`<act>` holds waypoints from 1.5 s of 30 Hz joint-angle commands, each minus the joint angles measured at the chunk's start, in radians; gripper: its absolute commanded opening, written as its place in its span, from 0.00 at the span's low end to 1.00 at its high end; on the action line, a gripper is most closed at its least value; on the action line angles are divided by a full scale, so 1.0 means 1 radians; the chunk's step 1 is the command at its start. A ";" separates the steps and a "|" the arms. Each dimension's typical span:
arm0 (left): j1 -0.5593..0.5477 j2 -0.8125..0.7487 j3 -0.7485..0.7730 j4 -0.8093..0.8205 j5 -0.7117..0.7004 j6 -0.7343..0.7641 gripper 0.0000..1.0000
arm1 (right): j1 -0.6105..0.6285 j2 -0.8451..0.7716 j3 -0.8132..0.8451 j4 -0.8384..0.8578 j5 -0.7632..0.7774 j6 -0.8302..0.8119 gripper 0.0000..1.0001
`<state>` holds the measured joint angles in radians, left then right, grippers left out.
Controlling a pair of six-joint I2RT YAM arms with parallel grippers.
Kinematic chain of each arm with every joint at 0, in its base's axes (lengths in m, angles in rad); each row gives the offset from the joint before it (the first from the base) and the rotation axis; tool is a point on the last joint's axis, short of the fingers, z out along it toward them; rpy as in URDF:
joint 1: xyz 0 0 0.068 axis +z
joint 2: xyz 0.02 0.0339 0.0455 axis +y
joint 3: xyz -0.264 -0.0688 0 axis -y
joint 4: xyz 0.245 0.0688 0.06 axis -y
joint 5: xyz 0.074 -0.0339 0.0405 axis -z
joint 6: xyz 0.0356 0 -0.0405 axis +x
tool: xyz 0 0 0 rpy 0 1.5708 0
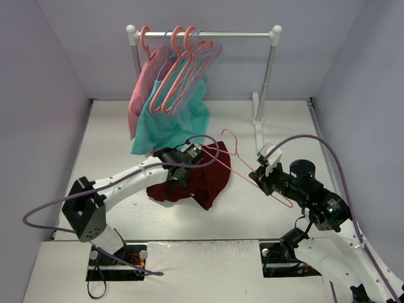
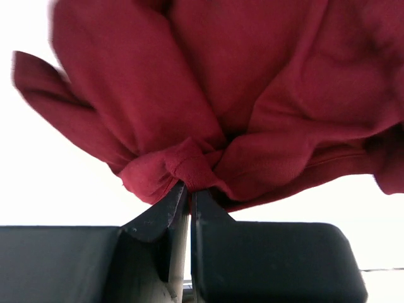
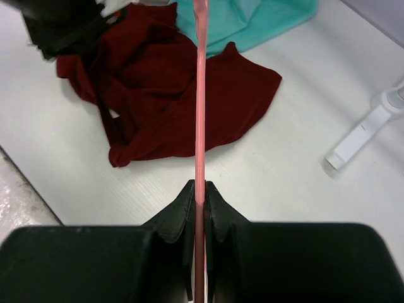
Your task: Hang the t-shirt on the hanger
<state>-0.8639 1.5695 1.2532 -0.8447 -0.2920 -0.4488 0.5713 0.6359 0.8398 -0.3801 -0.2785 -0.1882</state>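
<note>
Closest, left end effector [image 2: 188, 188] pinches a limp shirt [image 2: 252, 95] fold; right end effector [image 3: 199, 187] clamps the thin, stiff hanger [image 3: 201, 95]. Cloth likely sags; collar grip seems better.

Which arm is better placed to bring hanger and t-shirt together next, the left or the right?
Probably the right. The right tool is shut on the hanger, whose bar points toward the t-shirt. The left tool is shut on a bunch of the shirt's cloth and looks better suited to holding it.

Top camera looking down from behind, wrist cameras facing forward close up, all sharing the dark maroon-red cloth t-shirt [image 1: 211, 180]
</note>
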 commanded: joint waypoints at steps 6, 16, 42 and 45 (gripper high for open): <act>0.118 -0.115 0.235 -0.172 -0.007 0.012 0.00 | 0.009 0.004 0.128 0.058 -0.255 0.039 0.00; 0.121 -0.119 0.295 -0.211 0.043 -0.021 0.00 | 0.009 0.053 0.144 0.058 -0.431 0.079 0.00; 0.131 -0.204 0.386 -0.369 0.160 0.074 0.00 | 0.010 0.190 0.162 0.065 -0.452 -0.003 0.00; 0.127 -0.193 0.416 -0.388 0.204 0.099 0.00 | 0.010 0.226 0.182 0.074 -0.493 -0.026 0.00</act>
<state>-0.7380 1.3957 1.5962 -1.1976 -0.1440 -0.3997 0.5720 0.8116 0.9578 -0.3859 -0.7300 -0.1708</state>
